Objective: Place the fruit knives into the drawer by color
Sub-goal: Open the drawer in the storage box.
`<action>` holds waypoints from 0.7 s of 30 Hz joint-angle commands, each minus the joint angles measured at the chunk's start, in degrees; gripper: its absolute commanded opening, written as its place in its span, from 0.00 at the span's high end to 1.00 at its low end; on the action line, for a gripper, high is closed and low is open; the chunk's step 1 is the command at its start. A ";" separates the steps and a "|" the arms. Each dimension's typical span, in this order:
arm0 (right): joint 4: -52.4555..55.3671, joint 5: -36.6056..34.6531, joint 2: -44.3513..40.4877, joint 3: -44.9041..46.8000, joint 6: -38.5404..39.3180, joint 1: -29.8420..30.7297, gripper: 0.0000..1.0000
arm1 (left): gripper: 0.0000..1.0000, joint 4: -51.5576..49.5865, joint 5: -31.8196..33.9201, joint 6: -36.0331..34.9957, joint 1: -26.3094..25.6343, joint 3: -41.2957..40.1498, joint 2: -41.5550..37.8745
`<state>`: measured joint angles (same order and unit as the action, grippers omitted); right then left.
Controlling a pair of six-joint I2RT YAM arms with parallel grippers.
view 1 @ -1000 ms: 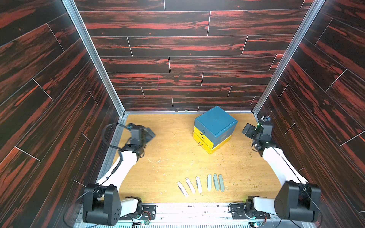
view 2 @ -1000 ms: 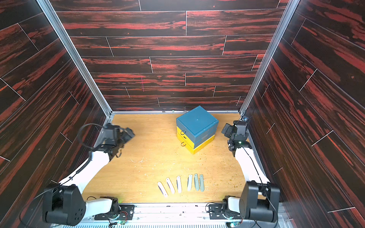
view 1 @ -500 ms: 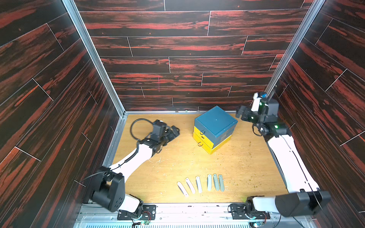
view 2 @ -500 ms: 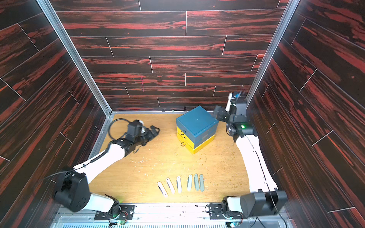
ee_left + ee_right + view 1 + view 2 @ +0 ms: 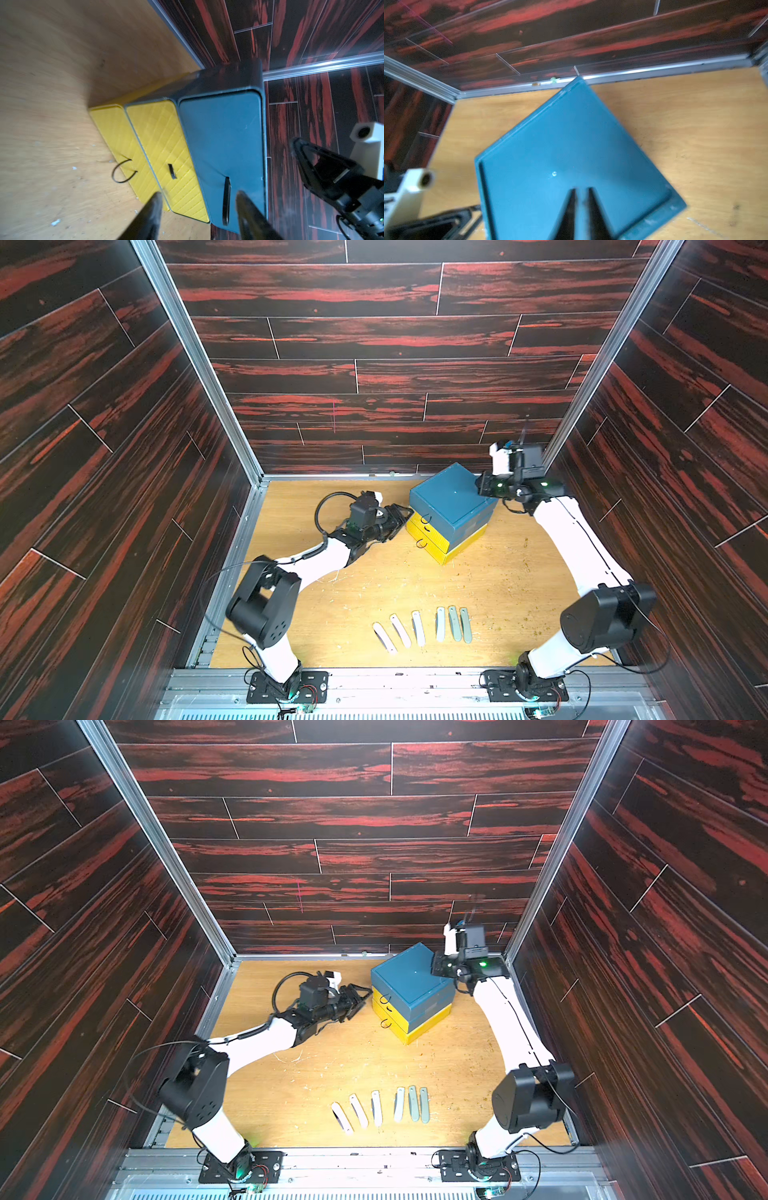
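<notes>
Evidently the right pincer (image 5: 581, 190), fully closed, steadies the far drawer box (image 5: 446, 497) from above while the left pincer (image 5: 198, 193), half spread, reaches for its top handle (image 5: 226, 199).

Dark red-streaked plank walls (image 5: 374, 335) (aluminium-framed) enclose wooden tabletop (image 5: 374, 585).

The top drawer (image 5: 222, 141) is plain teal-blue. The lower drawers (image 5: 164, 145) are yellow with a diamond grid. Three knives (image 5: 418, 628) are whitish and three knives (image 5: 455, 623) are grey-green. The table (image 5: 519, 593) is pale wood grain. The walls (image 5: 374, 335) are dark planks streaked red. The arms (image 5: 577, 543) are white with black joints.
</notes>
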<state>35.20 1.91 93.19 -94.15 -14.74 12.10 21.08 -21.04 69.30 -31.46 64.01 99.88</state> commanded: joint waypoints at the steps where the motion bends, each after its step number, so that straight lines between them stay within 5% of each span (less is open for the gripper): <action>1: 1.45 1.20 1.39 -2.24 0.35 1.48 1.00 | 0.43 2.39 -2.09 0.28 -2.13 3.61 -0.30; 9: 0.75 2.44 4.07 -2.10 -0.32 2.71 1.00 | 0.43 -0.27 -0.03 -0.76 -4.25 4.01 -0.99; 21: 0.33 3.21 4.61 -1.29 -0.53 2.89 1.00 | 0.61 -1.32 1.79 -1.18 -5.45 2.57 -0.50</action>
<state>35.62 4.36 97.58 -95.35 -14.79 14.52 20.53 -20.01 68.97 -36.77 66.81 100.47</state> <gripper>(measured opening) 0.049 0.400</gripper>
